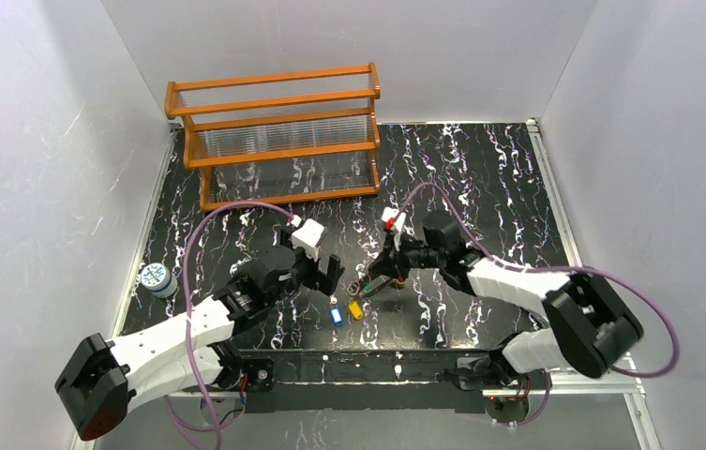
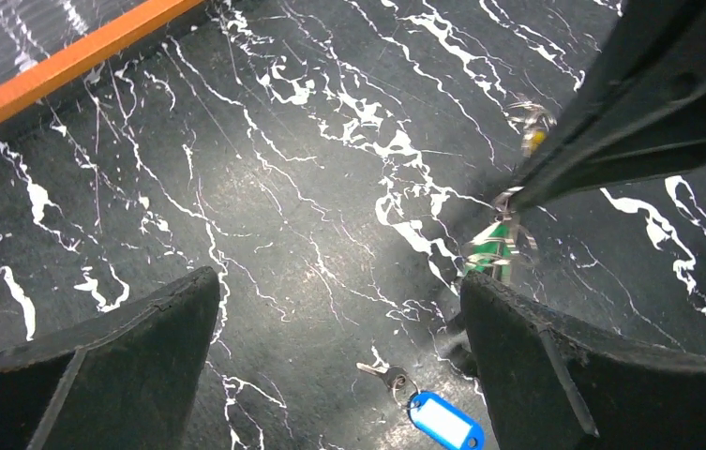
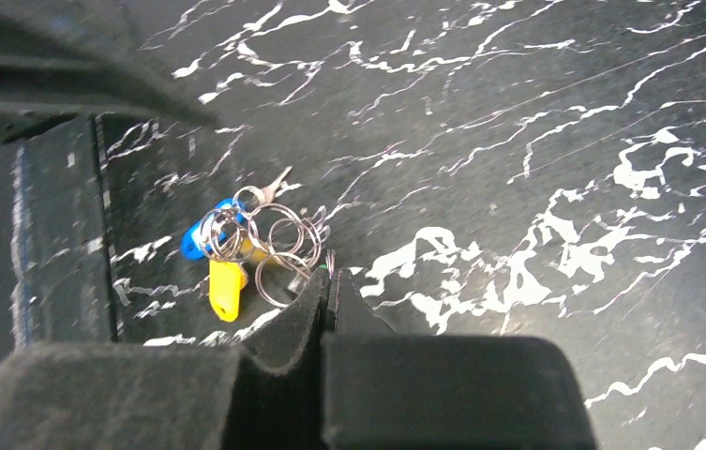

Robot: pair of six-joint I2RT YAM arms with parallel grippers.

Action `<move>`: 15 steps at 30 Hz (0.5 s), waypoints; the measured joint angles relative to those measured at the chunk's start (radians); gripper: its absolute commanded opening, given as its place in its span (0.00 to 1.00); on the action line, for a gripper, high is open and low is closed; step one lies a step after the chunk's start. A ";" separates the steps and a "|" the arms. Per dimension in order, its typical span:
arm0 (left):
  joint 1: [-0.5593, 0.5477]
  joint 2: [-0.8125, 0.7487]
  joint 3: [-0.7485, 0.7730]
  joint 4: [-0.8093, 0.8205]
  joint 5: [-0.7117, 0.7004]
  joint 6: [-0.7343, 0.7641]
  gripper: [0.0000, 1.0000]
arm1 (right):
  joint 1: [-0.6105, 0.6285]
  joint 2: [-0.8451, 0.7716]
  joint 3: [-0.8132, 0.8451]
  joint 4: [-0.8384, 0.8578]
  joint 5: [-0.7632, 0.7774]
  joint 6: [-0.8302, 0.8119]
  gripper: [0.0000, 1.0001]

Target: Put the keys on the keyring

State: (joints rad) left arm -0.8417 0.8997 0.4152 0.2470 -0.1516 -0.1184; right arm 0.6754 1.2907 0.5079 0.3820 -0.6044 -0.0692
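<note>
Keyring (image 2: 510, 199): clamped in right tool (image 1: 374, 281), green key (image 2: 489, 248) dangling.
Left tool (image 2: 337, 281): fingers wide apart (over worktop (image 2: 236, 169)).
Blue key (image 2: 443, 420): lying nearer.

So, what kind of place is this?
Probably a robot test cell: plain white walls close in a black marbled table, with the left arm and right arm mounted at its near edge.

Counter (image 1: 480, 187) glossy black marble-look; rack (image 1: 283, 153) varnished wood; keys (image 3: 227, 281) shiny metal, smooth plastic tags; left claw pads (image 2: 96, 375) matt, grainy black.
</note>
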 measured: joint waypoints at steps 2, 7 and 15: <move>0.000 0.021 0.019 -0.014 -0.020 -0.029 0.99 | 0.000 0.088 0.064 0.003 0.008 -0.003 0.12; 0.000 0.058 0.037 -0.050 -0.116 -0.148 0.98 | 0.000 0.224 0.140 0.005 0.062 -0.016 0.43; 0.010 0.107 0.046 -0.118 -0.182 -0.283 0.98 | 0.000 0.226 0.151 0.001 0.220 -0.037 0.78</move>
State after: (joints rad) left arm -0.8314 1.0065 0.4610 0.1291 -0.3336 -0.4011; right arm 0.6754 1.5169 0.6590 0.3832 -0.3840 -0.1066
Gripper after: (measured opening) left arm 0.983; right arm 0.713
